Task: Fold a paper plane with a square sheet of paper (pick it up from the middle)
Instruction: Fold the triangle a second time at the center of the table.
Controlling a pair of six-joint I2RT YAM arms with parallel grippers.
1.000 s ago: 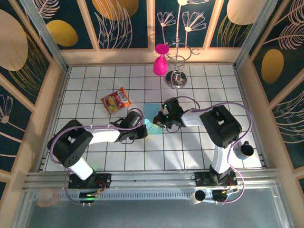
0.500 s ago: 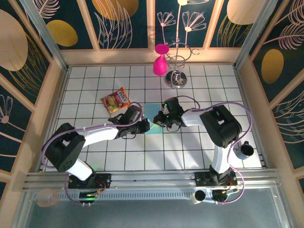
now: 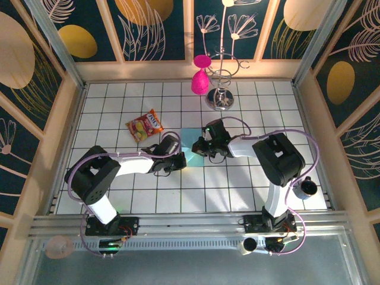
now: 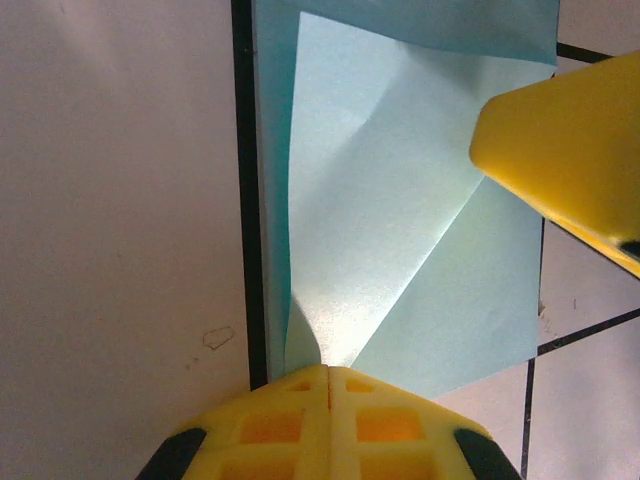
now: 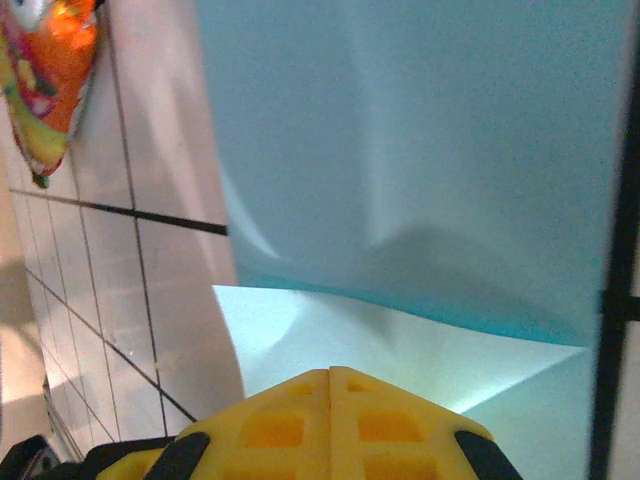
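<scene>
white tabletop (image 3: 249, 178) with black grid lines under the chrome stand (image 3: 221, 95); behind and beside it, dark blue wall panels (image 3: 160, 29) printed with gold leaves, pale wooden framing (image 3: 190, 70).

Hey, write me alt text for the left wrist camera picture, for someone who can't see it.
A light-blue paper, partly folded with a slanted flap, lies on the white tiled table. The left arm's shut yellow fingers meet its near edge at the bottom, and another yellow finger reaches in from the right.

left gripper (image 3: 181, 160) barely moved, paper sheet (image 3: 191, 141) still in about the same place
</scene>
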